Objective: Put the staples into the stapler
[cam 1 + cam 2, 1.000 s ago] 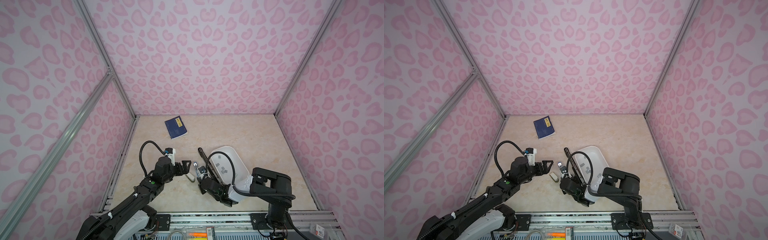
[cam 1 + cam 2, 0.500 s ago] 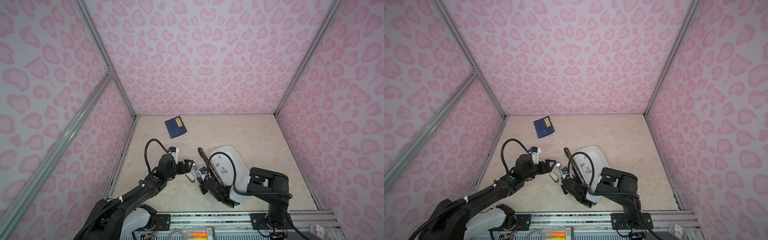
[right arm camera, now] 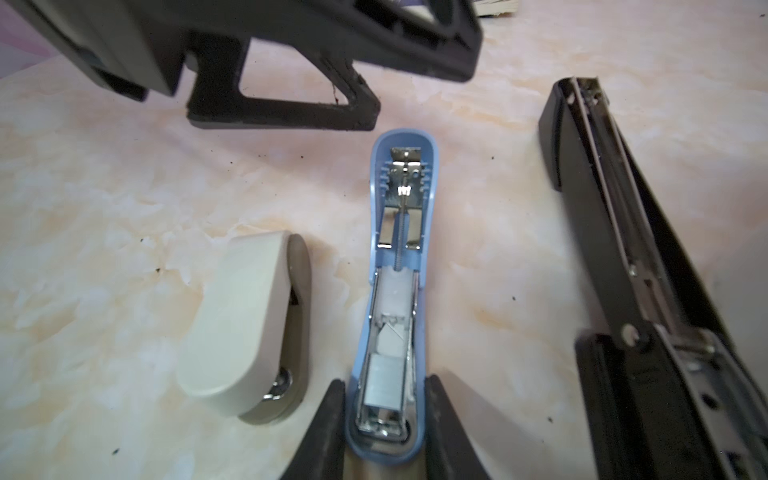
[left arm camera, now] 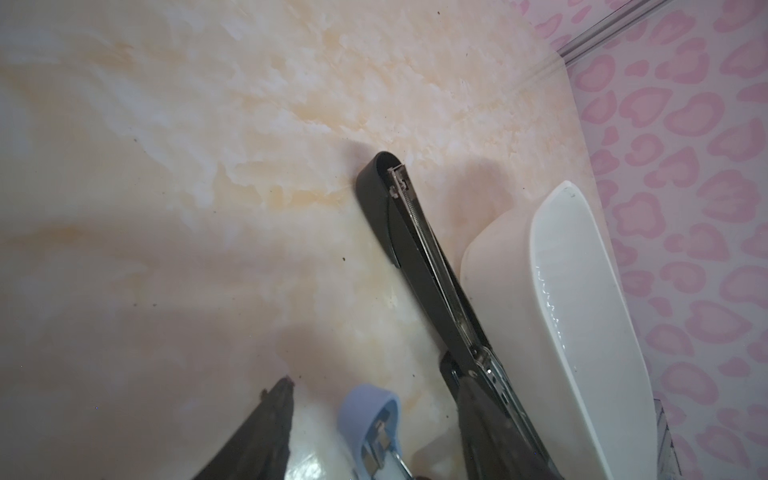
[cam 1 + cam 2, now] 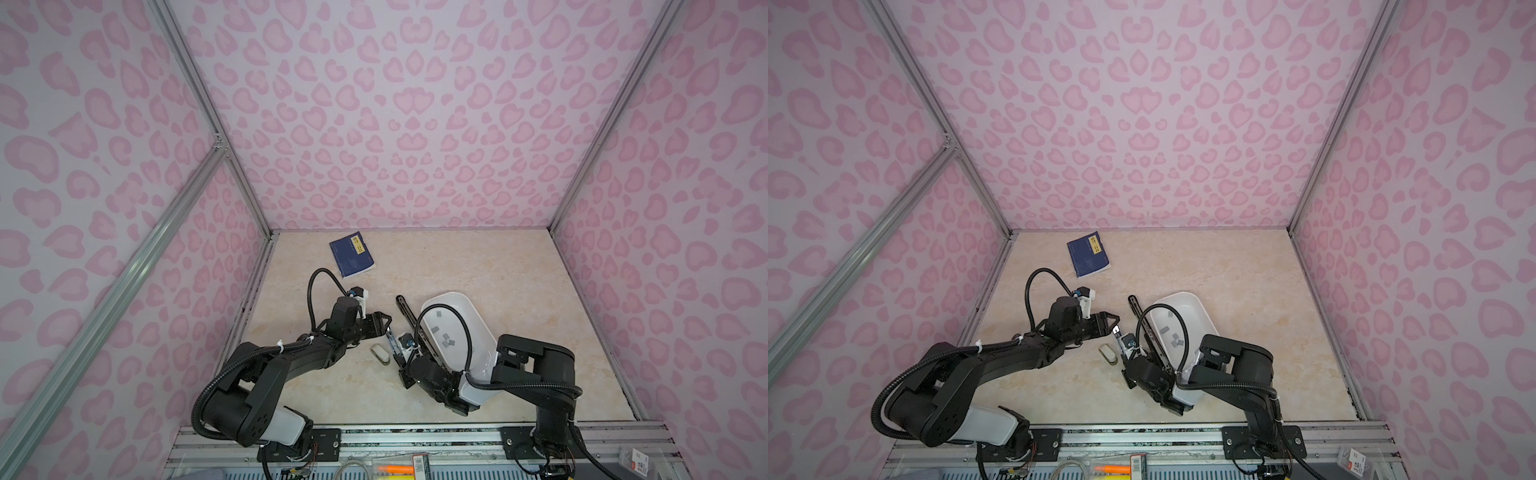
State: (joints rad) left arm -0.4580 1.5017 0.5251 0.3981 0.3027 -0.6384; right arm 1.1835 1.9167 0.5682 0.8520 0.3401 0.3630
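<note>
**Staples** [image 5: 446, 338]: small flat grey blocks lying loose in the white tray [image 5: 446, 295]. The tray stands on the outer side of the right gripper [image 5: 405, 365], away from the left gripper [image 5: 384, 322]. In the right wrist view, one staple block [image 3: 382, 384] lies in the channel of the blue stapler [image 3: 401, 266], at the end between the right gripper's fingers.

**Blue stapler:** opened flat on the marble tabletop [image 5: 519, 270], with its channel and spring facing up. Its near end is between the right fingers and its far tip points away from that gripper, toward the left one.

**Right gripper:** clamped on the sides of the blue stapler's near end, one finger [image 3: 332, 424] on each side.

**Left gripper:** fingers spread apart and holding nothing. It sits just past the blue stapler's far tip. In the left wrist view the tip lies between the two fingers, with a gap on each side.

**Black stapler** [image 5: 409, 320]: opened out, lying between the right gripper and the tray, alongside the tray wall.

**Beige stapler** [image 5: 380, 353]: closed, just beside the blue stapler, on the right gripper's inner side.

**Blue booklet** [image 5: 351, 253]: flat on the tabletop, well beyond the left fingertips.
</note>
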